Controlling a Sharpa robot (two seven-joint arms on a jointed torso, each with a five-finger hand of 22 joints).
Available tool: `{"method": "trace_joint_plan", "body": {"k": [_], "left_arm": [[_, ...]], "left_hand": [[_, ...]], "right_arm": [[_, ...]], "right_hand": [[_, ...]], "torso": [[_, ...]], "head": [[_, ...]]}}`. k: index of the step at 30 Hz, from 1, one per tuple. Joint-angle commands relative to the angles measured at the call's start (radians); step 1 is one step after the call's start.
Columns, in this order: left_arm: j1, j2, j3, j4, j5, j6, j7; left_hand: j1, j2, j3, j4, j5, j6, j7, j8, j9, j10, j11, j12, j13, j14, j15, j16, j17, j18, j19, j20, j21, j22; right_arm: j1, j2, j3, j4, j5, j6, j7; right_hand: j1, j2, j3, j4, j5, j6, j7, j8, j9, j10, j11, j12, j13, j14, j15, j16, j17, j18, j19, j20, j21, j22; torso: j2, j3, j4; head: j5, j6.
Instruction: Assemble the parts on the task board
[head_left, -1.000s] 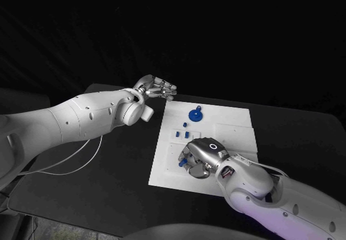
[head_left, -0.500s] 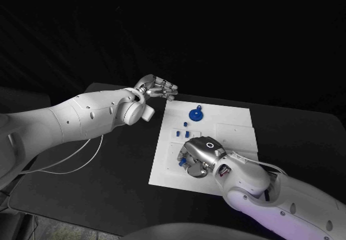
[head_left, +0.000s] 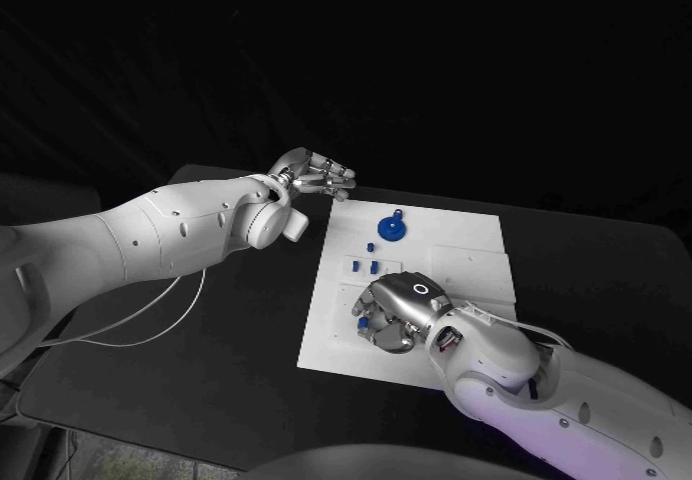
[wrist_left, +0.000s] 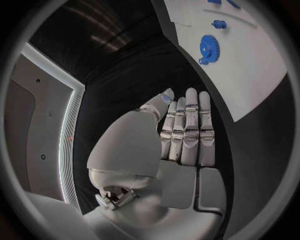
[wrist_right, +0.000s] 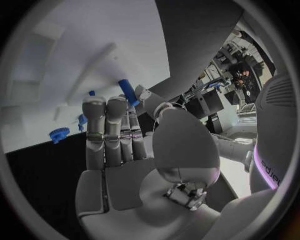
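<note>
One blue peg (wrist_right: 127, 91) is pinched at the right hand's (head_left: 400, 311) fingertips over the near part of the board (head_left: 476, 262), so fitting it looks to be the step underway, calling for careful alignment, while the left hand (head_left: 307, 176) hovers empty, fingers straight, off the far corner.

From the head we look steeply down on the table (head_left: 216, 380), the board (head_left: 469, 265) at centre. Our left wrist camera sits close behind the left hand (wrist_left: 184, 132), facing across the board's far end (the gear (wrist_left: 209, 47) appears there and from the head). Our right wrist camera peers past the right hand (wrist_right: 115, 137), very near the board.
</note>
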Motion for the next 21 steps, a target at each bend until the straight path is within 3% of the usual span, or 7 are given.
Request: {"method": "trace_joint_plan", "body": {"k": [1, 11, 18, 21], "left_arm": [[0.000, 0.001, 0.001, 0.003, 0.002, 0.015, 0.003], [0.000, 0.000, 0.001, 0.001, 0.002, 0.017, 0.001], [0.000, -0.001, 0.001, 0.001, 0.001, 0.019, -0.002], [0.000, -0.002, 0.001, 0.000, 0.001, 0.020, -0.003]], "left_hand": [[-0.008, 0.002, 0.000, 0.006, -0.002, -0.005, 0.001, -0.004, 0.000, -0.007, -0.002, -0.004, -0.001, -0.001, 0.003, 0.003, 0.001, -0.016, 0.006, 0.002, -0.001, -0.006], [-0.008, 0.002, 0.000, 0.006, -0.002, -0.007, 0.001, -0.005, -0.001, -0.009, -0.002, -0.004, -0.001, -0.001, 0.003, 0.003, 0.001, -0.016, 0.006, 0.002, -0.001, -0.007], [-0.008, 0.002, 0.000, 0.007, -0.003, -0.008, 0.002, -0.004, -0.001, -0.010, -0.001, -0.004, -0.001, -0.001, 0.003, 0.002, 0.001, -0.016, 0.006, 0.002, -0.001, -0.008], [-0.008, 0.002, 0.000, 0.007, -0.003, -0.008, 0.002, -0.004, -0.001, -0.010, -0.001, -0.004, -0.001, -0.001, 0.003, 0.002, 0.001, -0.016, 0.006, 0.002, -0.001, -0.008]], "right_arm": [[-0.004, 0.001, -0.003, 0.000, 0.027, -0.018, 0.022], [-0.004, -0.001, -0.003, -0.002, 0.033, -0.039, 0.023], [-0.004, -0.003, -0.003, -0.003, 0.049, -0.068, 0.025], [-0.004, -0.006, -0.003, -0.002, 0.059, -0.088, 0.027]], "right_hand": [[-0.009, -0.012, -0.012, 0.003, 0.011, -0.007, -0.001, 0.003, 0.000, -0.012, 0.005, -0.006, -0.001, 0.001, 0.005, 0.003, -0.002, 0.010, 0.052, 0.008, -0.004, -0.002], [-0.008, -0.016, -0.021, 0.007, 0.020, -0.021, -0.002, 0.002, -0.001, -0.041, 0.014, -0.008, -0.002, -0.004, 0.010, 0.001, -0.007, 0.013, 0.050, 0.012, -0.014, -0.010], [-0.016, -0.026, -0.045, 0.017, -0.005, -0.052, -0.013, 0.002, -0.002, -0.126, 0.038, -0.001, -0.004, -0.005, 0.024, 0.001, -0.011, 0.027, 0.047, 0.023, -0.042, -0.019], [-0.016, -0.038, -0.081, 0.023, -0.007, -0.079, -0.022, 0.003, -0.002, -0.193, 0.059, 0.000, -0.004, -0.008, 0.036, -0.008, -0.021, 0.044, 0.041, 0.033, -0.094, -0.037]], "torso": [[0.000, 0.0000, 0.0005], [0.000, -0.0002, 0.0005], [0.000, -0.0002, 0.0007], [0.000, -0.0001, 0.0002]], "head": [[-0.001, -0.001], [-0.001, -0.001], [-0.002, -0.002], [-0.003, -0.003]]}}
